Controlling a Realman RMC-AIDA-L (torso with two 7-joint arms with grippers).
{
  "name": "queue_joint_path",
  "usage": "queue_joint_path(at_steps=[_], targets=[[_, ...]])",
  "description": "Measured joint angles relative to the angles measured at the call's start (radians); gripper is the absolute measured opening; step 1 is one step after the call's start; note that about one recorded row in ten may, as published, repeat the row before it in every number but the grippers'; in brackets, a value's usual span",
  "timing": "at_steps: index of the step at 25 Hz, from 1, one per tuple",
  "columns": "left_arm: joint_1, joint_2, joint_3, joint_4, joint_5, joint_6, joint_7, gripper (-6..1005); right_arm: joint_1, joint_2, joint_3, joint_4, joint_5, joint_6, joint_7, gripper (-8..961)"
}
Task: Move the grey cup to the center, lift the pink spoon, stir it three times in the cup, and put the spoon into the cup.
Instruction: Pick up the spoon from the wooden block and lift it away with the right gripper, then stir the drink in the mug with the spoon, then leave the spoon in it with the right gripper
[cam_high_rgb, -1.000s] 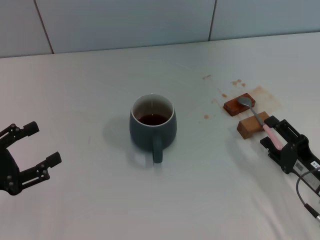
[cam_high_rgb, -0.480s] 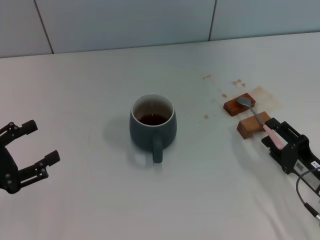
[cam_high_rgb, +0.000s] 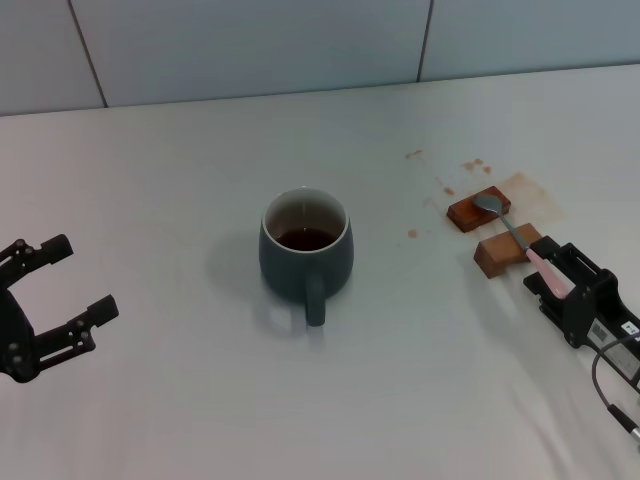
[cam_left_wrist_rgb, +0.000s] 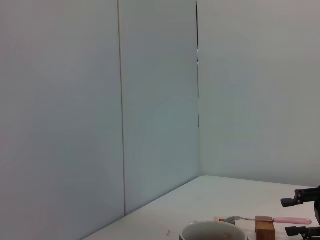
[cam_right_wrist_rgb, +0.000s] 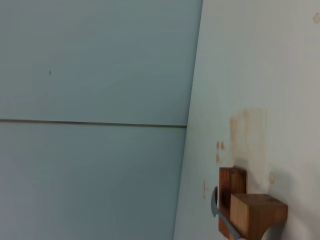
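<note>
The grey cup (cam_high_rgb: 305, 247) stands mid-table, handle toward me, brown liquid inside; its rim (cam_left_wrist_rgb: 212, 231) also shows in the left wrist view. The pink spoon (cam_high_rgb: 488, 204) lies across two brown blocks (cam_high_rgb: 500, 254), bowl on the far one. Its pink handle sticks out between the fingers of my right gripper (cam_high_rgb: 543, 268), which is open around it and closing on it. From the side, the left wrist view shows the spoon (cam_left_wrist_rgb: 287, 220) and the right gripper's fingers (cam_left_wrist_rgb: 299, 196). My left gripper (cam_high_rgb: 85, 275) hangs open and empty at the table's left, well away from the cup.
Brown stains (cam_high_rgb: 525, 190) mark the table around and beyond the blocks. The right wrist view shows the two blocks (cam_right_wrist_rgb: 256, 214) and the spoon's bowl (cam_right_wrist_rgb: 216, 206) close up. A pale panelled wall (cam_high_rgb: 250, 45) runs along the table's far edge.
The left gripper has drifted slightly to the left and away from the cup. The right gripper has edged a little along the spoon handle. Cup and spoon have not moved.
</note>
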Motion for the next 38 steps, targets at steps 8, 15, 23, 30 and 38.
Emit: queue_joint_path(at_steps=[8,15,23,30,38], targets=[[0.003,-0.002,0.000,0.000,-0.019,0.005,0.000,856,0.000,-0.002,0.007,0.000,0.003,0.006,0.017,463],[0.004,-0.002,-0.003,0.000,-0.028,0.011,0.000,856,-0.001,-0.005,0.003,-0.011,0.000,0.014,0.056,300],[0.000,-0.005,-0.005,-0.003,-0.028,0.012,0.010,856,0.011,-0.006,0.135,-0.078,0.006,-0.207,-0.199,115],[-0.002,-0.019,-0.001,-0.003,-0.028,0.012,0.013,856,0.140,-0.058,0.231,-0.260,0.005,-0.597,-0.676,115],[-0.008,-0.029,0.022,-0.005,-0.016,0.009,0.013,856,0.327,-0.155,-0.081,-0.691,0.007,-0.704,-0.304,115]])
